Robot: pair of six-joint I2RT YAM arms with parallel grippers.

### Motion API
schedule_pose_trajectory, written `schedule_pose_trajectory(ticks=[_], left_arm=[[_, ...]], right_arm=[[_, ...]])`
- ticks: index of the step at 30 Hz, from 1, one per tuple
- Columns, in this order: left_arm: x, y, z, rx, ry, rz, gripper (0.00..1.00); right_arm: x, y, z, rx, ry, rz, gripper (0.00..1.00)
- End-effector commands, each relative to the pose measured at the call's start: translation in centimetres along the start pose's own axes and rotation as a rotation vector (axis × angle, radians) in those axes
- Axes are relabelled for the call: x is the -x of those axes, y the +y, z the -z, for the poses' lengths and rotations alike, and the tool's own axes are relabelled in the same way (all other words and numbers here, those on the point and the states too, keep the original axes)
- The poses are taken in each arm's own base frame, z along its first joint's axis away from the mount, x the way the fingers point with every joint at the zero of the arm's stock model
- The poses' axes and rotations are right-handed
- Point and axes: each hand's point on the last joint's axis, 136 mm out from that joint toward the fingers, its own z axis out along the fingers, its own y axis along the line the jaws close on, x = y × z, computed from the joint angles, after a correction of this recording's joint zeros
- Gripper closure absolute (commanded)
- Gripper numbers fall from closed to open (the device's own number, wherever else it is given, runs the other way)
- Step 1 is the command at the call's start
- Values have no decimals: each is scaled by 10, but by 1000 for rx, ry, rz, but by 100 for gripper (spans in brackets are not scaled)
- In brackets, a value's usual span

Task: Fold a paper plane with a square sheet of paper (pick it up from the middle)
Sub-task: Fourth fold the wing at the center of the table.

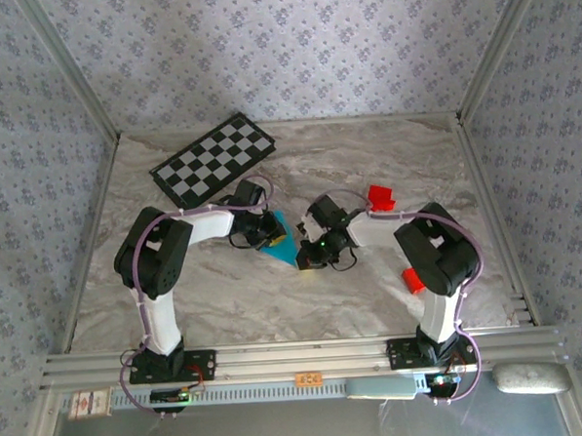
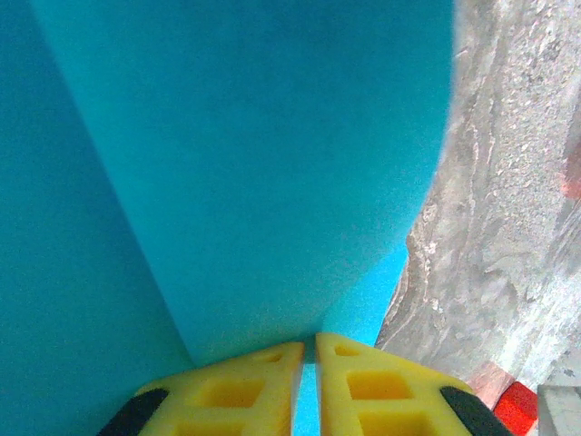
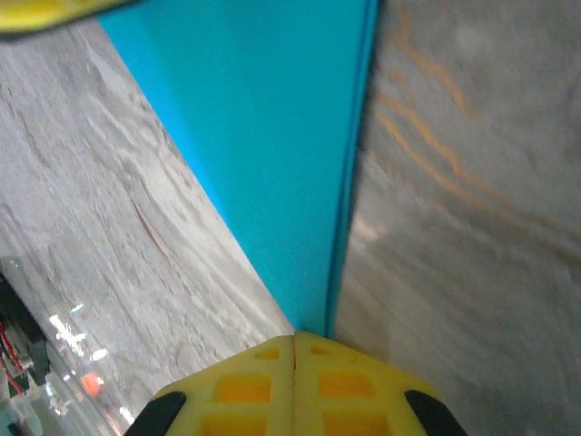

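Top external puts the paper (image 1: 282, 240) at mid-frame, a cyan wedge between the two arms above the table (image 1: 373, 292); left wrist shows the left gripper (image 2: 309, 350) pinched on its lower edge, the sheet bowing across the upper left; right wrist shows the right gripper (image 3: 295, 343) clamped on a doubled corner at bottom centre. I judge it light, limp and quick to crumple or tear; best held gently at a crease, close to the edge.
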Motion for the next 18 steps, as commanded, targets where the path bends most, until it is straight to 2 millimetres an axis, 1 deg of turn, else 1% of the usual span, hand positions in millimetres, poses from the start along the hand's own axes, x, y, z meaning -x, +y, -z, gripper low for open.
schedule_pose_trajectory(ticks=[1, 3, 5, 8, 11, 18], left_arm=[[-26, 115, -22, 388, 49, 119, 85], [-26, 114, -22, 383, 52, 119, 85], [-26, 110, -22, 375, 52, 114, 85], [-27, 106, -23, 363, 52, 110, 85], [-27, 103, -23, 351, 55, 111, 85], [-27, 99, -23, 335, 53, 116, 85]], right_arm=[[-34, -11, 6, -16, 86, -80, 96], [-26, -2, 15, 6, 49, -53, 96], [-12, 10, 27, 18, -11, -14, 96], [6, 21, 37, 11, -71, 33, 95], [19, 22, 32, -9, -82, 49, 95], [36, 20, 12, -47, -77, 61, 96]])
